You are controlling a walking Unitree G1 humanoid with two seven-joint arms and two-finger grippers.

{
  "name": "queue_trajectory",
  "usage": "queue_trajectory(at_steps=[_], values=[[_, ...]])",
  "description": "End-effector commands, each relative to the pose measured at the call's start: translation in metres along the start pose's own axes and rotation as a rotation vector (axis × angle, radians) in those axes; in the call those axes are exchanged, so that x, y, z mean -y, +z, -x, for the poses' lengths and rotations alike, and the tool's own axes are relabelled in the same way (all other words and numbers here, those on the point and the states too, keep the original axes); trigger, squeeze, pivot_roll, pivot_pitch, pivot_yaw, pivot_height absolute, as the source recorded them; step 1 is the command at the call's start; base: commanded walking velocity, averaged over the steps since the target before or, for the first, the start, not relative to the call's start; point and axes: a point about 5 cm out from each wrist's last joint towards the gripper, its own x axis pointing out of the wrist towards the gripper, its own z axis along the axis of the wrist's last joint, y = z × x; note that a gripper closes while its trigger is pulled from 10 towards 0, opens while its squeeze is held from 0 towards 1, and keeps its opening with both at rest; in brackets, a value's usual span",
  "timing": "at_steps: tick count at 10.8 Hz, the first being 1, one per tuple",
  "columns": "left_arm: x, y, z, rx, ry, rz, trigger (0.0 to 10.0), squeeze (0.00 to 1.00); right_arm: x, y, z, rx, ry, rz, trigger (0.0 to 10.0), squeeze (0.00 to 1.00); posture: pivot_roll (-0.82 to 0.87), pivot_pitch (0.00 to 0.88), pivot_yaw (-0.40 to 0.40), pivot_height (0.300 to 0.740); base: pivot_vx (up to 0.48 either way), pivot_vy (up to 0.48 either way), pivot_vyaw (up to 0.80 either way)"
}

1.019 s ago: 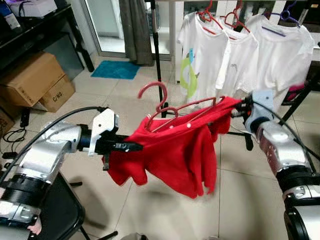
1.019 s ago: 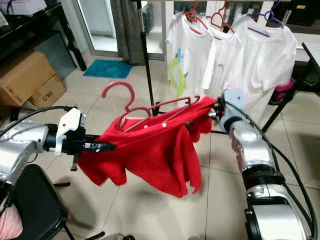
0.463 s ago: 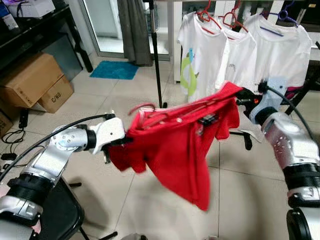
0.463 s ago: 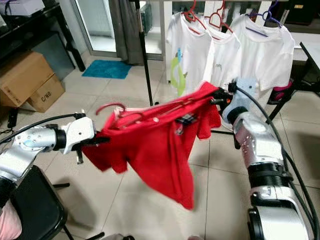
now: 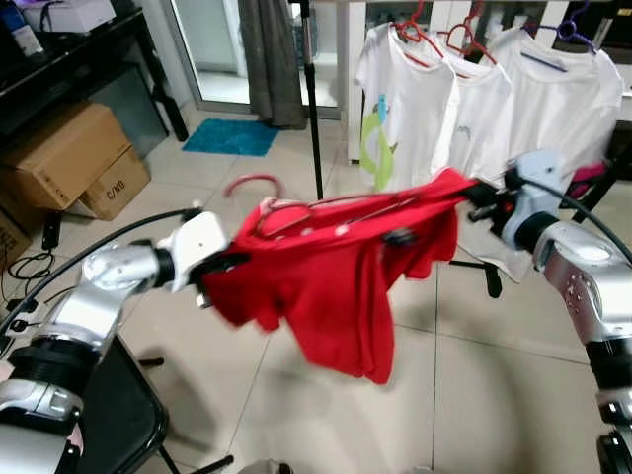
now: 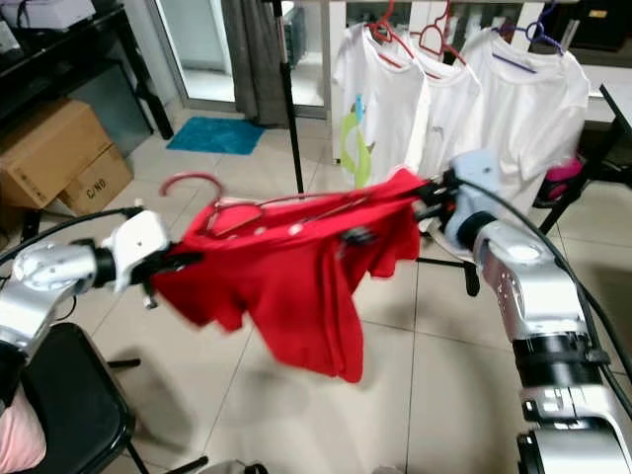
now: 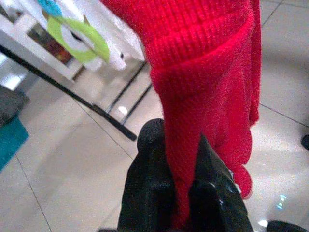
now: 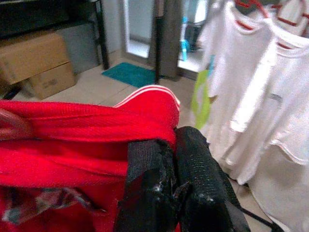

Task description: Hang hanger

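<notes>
Since the earlier frame the red shirt (image 5: 331,281) has been swung flatter between the two arms, its hanging hem drawn up and its body blurred by motion, and the pink hanger (image 5: 296,202) has been tipped so that its hook now curls up over the collar.

The shirt is held stretched in the air above the floor, in front of the clothes rack. One shoulder is pinched by the left gripper (image 7: 181,193), whose black fingers are closed tightly on a fold of ribbed red cloth. The other shoulder is clamped by the right gripper (image 8: 171,186), its two fingers pressed together over the red fabric. The hanger is seen threaded through the neck of the shirt, nearer the left gripper, and is touched by neither gripper.

The floor (image 5: 494,395) is laid with pale beige tiles with dark grout lines. A teal mat (image 5: 229,137) is placed by a glass door, and a grey curtain (image 5: 272,59) hangs just beside it. Two cardboard boxes (image 5: 79,158) are stacked under a black shelf unit (image 5: 89,59) at the robot's left. A black chair seat (image 5: 123,415) is seen below the left arm. Three white shirts (image 5: 484,109) are hung side by side on the rack (image 5: 313,109), two on red hangers and one on a purple hanger.
</notes>
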Motion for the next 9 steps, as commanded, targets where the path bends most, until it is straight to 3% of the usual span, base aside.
queue_trajectory(at_steps=[1, 2, 5, 9], values=[[-0.008, -0.025, 0.021, -0.142, 0.018, 0.042, 0.0, 0.0, 0.013, 0.014, 0.012, 0.01, -0.043, 0.051, 0.0, 0.0, -0.1, 0.0, 0.134, 0.74, 0.0, 0.0, 0.0], [-0.004, -0.029, 0.019, -0.178, -0.053, 0.047, 0.0, 0.0, -0.001, 0.021, 0.011, 0.014, 0.016, 0.05, 0.0, 0.0, -0.1, 0.0, 0.134, 0.74, 0.0, 0.0, 0.0], [-0.008, -0.023, 0.008, -0.206, -0.089, -0.018, 0.0, 0.0, -0.035, 0.027, 0.011, -0.043, 0.134, 0.128, 0.0, 0.0, -0.11, 0.0, 0.146, 0.74, 0.0, 0.0, 0.0], [0.006, 0.0, -0.028, -0.122, -0.179, -0.079, 0.0, 0.0, -0.074, 0.027, 0.003, -0.079, 0.256, 0.136, 0.0, 0.0, -0.11, 0.0, 0.146, 0.74, 0.0, 0.0, 0.0]])
